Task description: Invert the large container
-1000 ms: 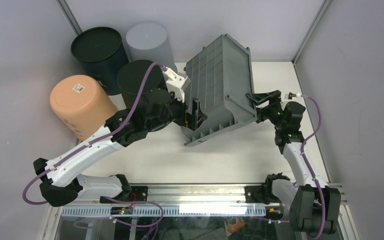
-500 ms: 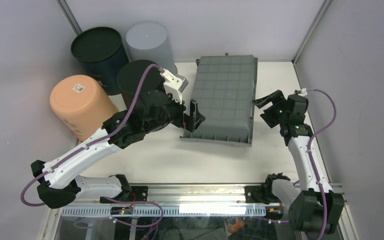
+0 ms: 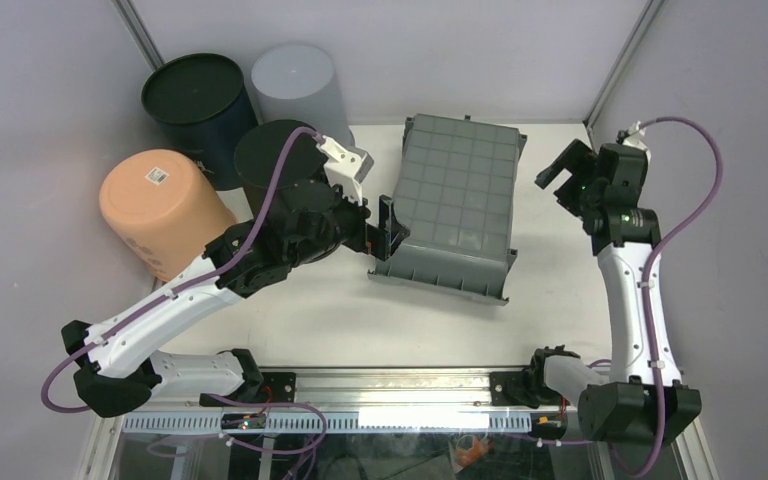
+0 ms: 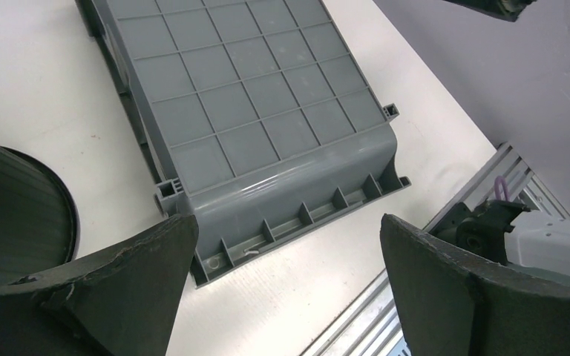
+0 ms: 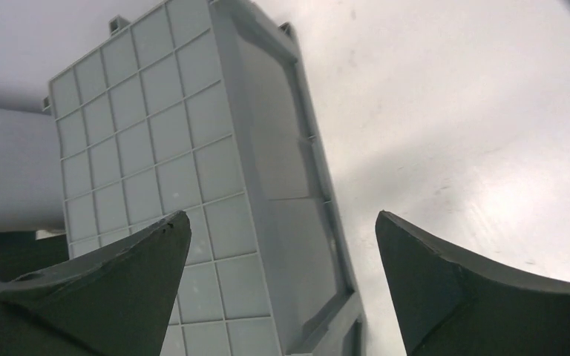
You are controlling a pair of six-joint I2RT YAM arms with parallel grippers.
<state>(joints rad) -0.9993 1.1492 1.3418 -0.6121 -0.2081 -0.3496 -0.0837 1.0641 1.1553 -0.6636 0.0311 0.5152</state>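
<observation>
Big grey rectangular plastic bin [image 3: 455,205] is seen rim-down on the white desk [image 3: 340,310], grid-ribbed underside up, long axis running from near edge to far edge. Left hand [image 3: 385,232] and right hand [image 3: 560,168] are spread apart, nothing clamped.

Lab test cell: grey panel walls [image 3: 50,90], aluminium base rail [image 3: 400,381].

White table [image 3: 560,290], plain grey walls [image 3: 480,50]

The large container [image 3: 457,195] looks like grey moulded plastic, its square-ribbed underside smooth with a dull sheen. The white table [image 3: 560,290] is smooth, faintly glossy and lightly scuffed. The left gripper [image 4: 286,222] has dark, matt, slightly grainy fingers [image 4: 104,297]. The orange bucket [image 3: 160,215] at the table's left edge is matt plastic.
</observation>
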